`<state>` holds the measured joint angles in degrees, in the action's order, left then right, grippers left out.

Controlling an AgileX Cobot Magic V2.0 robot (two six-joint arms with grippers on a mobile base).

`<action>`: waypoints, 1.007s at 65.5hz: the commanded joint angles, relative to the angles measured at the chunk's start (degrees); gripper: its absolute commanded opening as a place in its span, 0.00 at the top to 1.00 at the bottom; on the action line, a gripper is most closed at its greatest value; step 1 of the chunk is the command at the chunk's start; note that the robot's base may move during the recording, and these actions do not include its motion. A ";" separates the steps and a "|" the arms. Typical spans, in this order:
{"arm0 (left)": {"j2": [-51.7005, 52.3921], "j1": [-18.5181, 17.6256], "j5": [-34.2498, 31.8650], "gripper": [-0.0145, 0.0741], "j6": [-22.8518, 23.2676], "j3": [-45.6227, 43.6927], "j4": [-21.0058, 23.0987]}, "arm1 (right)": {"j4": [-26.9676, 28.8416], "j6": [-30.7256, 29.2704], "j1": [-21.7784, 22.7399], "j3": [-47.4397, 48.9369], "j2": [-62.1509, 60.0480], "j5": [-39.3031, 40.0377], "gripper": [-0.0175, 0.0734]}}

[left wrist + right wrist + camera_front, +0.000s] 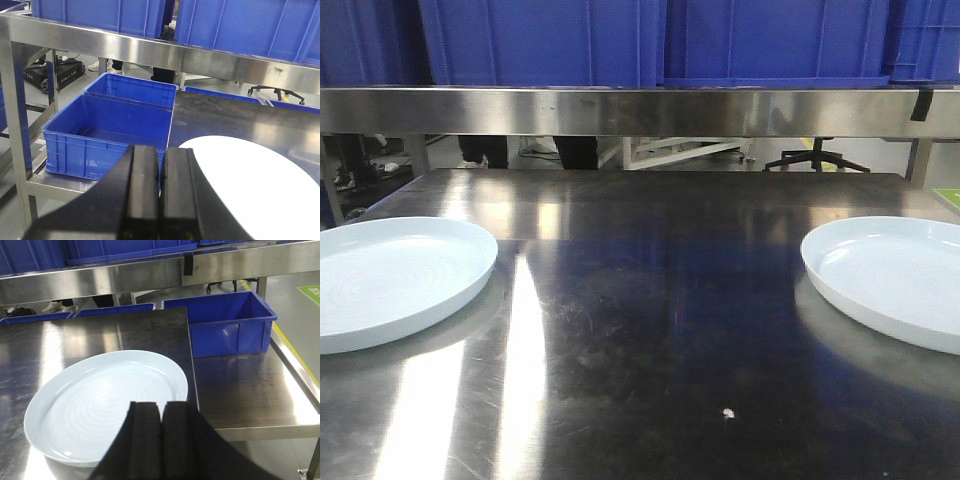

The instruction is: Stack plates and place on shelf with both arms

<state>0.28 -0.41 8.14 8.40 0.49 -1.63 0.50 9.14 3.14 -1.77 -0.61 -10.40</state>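
Two pale bluish-white plates lie flat and apart on the dark steel tabletop (650, 300): the left plate (390, 280) at the left edge, the right plate (900, 275) at the right edge. Neither arm shows in the front view. In the left wrist view my left gripper (160, 150) is shut with nothing in it, above the near left rim of the left plate (250, 190), which glares white. My right gripper (161, 405) is shut and empty, over the near right rim of the right plate (105, 400). The shelf's stainless front rail (640, 110) runs across behind the table.
Big blue crates (650, 40) stand on the shelf above the rail. Open blue crates (110, 135) sit left of the table on a lower steel ledge, and another blue crate (225, 325) sits to the right. A small pale crumb (728, 412) lies near the front.
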 commanded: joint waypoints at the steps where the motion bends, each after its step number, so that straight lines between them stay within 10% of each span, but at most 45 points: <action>1: 1.01 0.09 -4.74 0.74 0.40 0.12 0.46 | -0.09 -0.14 0.29 0.10 -1.10 4.68 0.75; 66: -7.11 -0.02 1.80 0.74 0.40 -10.99 -3.25 | -0.09 -0.14 0.29 0.10 -1.10 4.68 0.75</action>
<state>-1.49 -0.41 11.56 8.40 -2.90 -4.46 0.50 9.14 3.14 -1.77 -0.61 -10.40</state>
